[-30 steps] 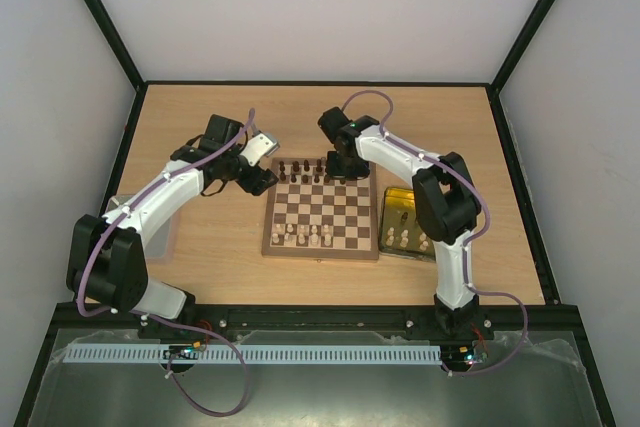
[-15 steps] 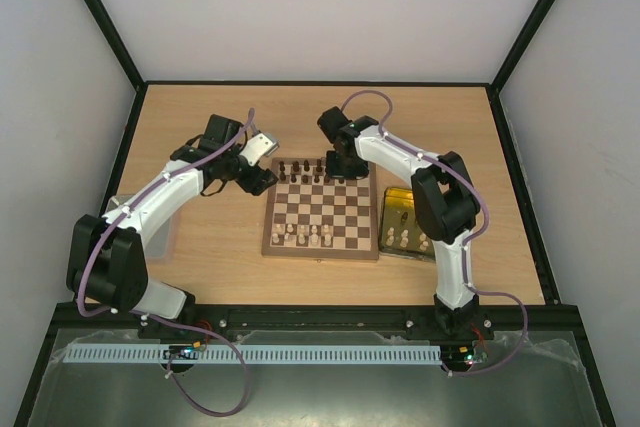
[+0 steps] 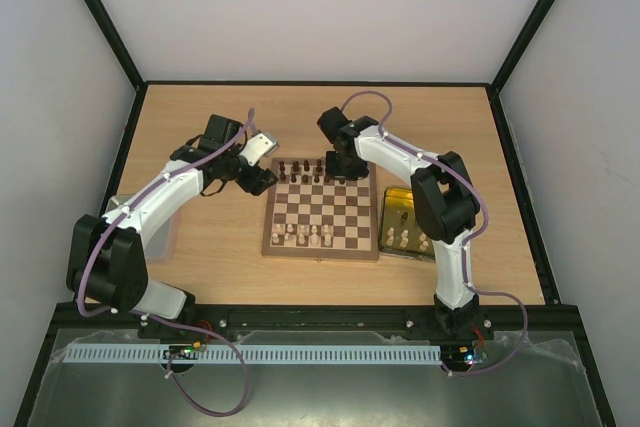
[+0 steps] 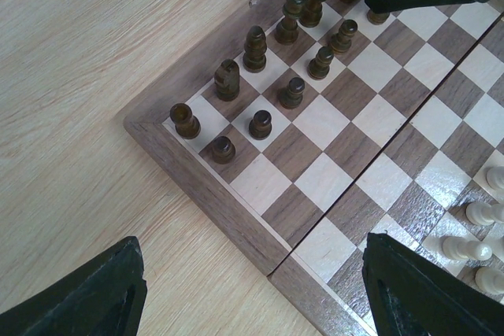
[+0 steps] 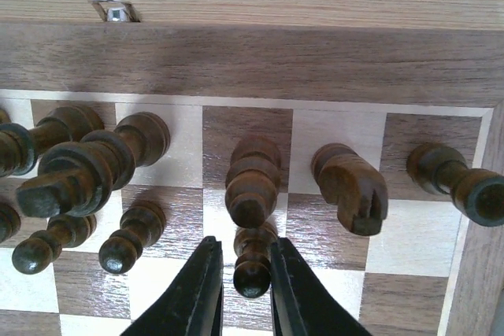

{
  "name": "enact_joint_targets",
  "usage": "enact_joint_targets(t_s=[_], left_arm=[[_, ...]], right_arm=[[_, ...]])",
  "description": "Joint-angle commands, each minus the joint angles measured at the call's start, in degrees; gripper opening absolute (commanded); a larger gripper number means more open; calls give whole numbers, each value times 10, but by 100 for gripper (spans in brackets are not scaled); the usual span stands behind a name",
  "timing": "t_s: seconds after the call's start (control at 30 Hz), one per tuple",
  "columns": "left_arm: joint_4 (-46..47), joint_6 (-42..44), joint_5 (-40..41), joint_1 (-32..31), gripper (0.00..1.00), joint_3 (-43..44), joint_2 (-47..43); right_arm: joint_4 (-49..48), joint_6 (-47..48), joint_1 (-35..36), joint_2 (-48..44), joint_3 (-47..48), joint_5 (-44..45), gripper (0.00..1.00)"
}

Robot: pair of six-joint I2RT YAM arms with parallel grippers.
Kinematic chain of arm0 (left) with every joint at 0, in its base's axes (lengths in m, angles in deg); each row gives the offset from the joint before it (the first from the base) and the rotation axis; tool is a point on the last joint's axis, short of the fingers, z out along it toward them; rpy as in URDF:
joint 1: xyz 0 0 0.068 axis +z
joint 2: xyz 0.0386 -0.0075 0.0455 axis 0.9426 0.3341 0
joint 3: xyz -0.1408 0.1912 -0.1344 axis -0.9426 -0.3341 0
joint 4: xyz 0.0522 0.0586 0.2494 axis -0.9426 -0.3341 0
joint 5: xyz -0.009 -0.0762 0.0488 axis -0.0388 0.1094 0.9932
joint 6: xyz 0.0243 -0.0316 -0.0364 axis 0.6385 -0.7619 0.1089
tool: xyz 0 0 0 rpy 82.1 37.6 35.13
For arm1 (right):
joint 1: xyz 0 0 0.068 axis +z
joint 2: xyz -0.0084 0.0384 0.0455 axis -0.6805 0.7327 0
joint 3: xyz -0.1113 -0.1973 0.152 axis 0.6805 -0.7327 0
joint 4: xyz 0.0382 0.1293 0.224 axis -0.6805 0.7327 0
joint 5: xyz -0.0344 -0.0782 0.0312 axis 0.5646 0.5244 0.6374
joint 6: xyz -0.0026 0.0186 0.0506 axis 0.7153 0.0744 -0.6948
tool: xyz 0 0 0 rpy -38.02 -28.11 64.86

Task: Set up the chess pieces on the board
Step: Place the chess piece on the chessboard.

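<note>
The board (image 3: 322, 209) lies mid-table. Dark chess pieces (image 3: 310, 167) fill its far rows, and a few pale ones (image 3: 308, 235) stand on its near rows. My right gripper (image 3: 338, 165) is low over the far edge. In the right wrist view its fingers (image 5: 206, 289) flank a dark pawn (image 5: 253, 265) that stands on a square. A thin gap shows on the left side, so the gripper (image 5: 244, 253) is slightly open. My left gripper (image 4: 253, 273) hangs wide open and empty above the board's far left corner (image 4: 236, 210).
A gold tray (image 3: 396, 199) with several pale pieces (image 3: 408, 237) sits right of the board. A grey tray (image 3: 160, 237) lies at the left, partly under the left arm. A bishop (image 5: 253, 179) and a knight (image 5: 350, 186) stand just behind the pawn.
</note>
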Motion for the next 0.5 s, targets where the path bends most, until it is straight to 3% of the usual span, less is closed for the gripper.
enact_joint_targets(t_s=[0.0,0.47], left_arm=[[4,1,-13,2,76,-3,1],[-1,-2,-10,2,76,0,0]], right_arm=[[4,-1,3,4,23,-2,17],[16,0,3,-38,15,-4,18]])
